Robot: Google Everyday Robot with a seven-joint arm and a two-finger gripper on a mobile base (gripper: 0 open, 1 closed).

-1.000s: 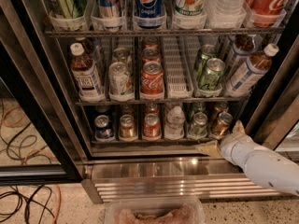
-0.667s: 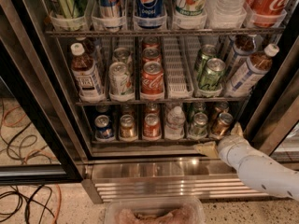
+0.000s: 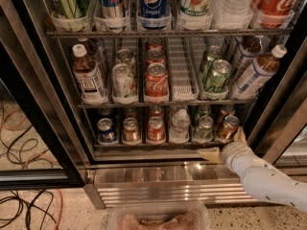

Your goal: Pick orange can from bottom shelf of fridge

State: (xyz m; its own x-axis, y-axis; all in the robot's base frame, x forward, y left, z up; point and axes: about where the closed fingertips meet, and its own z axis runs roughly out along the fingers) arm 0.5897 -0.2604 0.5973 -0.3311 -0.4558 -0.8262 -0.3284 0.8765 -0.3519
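A robot's end effector (image 3: 219,143) hovers at the lower right of an open fridge (image 3: 168,177), its two beige fingers (image 3: 208,155) spread apart and holding nothing, one lying out to the left along the sill and the other pointing up beside the door frame. The orange can (image 3: 227,127) stands at the right end of the bottom shelf (image 3: 158,144), just above the end effector and close between its spread fingers; whether either finger touches it cannot be told. Along the same shelf to the end effector's upper left stand a green can (image 3: 204,128), a clear bottle (image 3: 180,124), a red can (image 3: 156,128), a second amber can (image 3: 130,130) and, farthest away, a blue can (image 3: 106,131). The white arm (image 3: 268,183) runs down and to the right from the end effector, across the steel grille. One rack higher, well above and left of the end effector, are a Coca-Cola can (image 3: 156,80) and a tea bottle (image 3: 88,78). Below and left of the end effector, a clear plastic tray (image 3: 158,217) sits at the bottom edge, and cables (image 3: 24,143) trail over the floor at far left
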